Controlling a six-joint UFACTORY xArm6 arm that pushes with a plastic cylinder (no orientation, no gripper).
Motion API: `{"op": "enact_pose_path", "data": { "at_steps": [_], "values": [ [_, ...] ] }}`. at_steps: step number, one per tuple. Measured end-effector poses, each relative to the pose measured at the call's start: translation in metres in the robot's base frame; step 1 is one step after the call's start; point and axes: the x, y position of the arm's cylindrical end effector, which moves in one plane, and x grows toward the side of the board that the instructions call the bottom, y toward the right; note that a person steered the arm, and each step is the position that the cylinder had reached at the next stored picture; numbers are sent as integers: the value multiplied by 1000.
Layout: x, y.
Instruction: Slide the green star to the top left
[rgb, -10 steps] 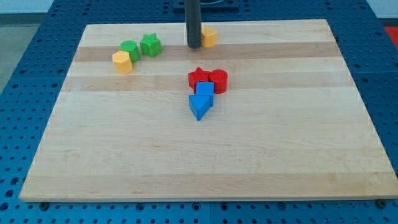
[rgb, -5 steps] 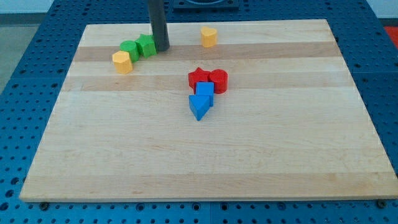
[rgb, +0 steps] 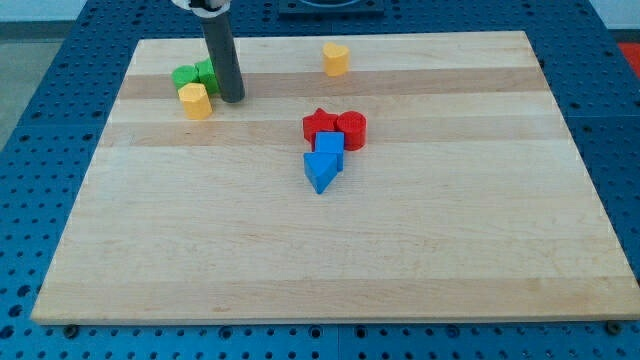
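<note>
The green star (rgb: 206, 72) lies near the board's top left, half hidden behind my rod. My tip (rgb: 231, 98) rests on the board just right of and below the star, touching or nearly touching it. A green round block (rgb: 184, 77) sits against the star's left side. A yellow block (rgb: 196, 100) lies just below them, left of my tip.
A second yellow block (rgb: 336, 59) lies at the top centre. A red star (rgb: 319, 125) and a red round block (rgb: 352, 129) sit mid-board, with a blue block (rgb: 330, 145) and a blue triangle (rgb: 320, 171) just below. The wooden board (rgb: 400, 250) ends in blue pegboard all round.
My rod moved left from beside the top yellow block to the green star. The star and the green round block slid left. The yellow block by them stayed.
</note>
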Motion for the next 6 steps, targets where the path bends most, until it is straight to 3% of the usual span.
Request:
{"op": "enact_pose_path", "data": {
  "at_steps": [3,6],
  "values": [
    [-34,-40],
    [-60,1]
  ]
}}
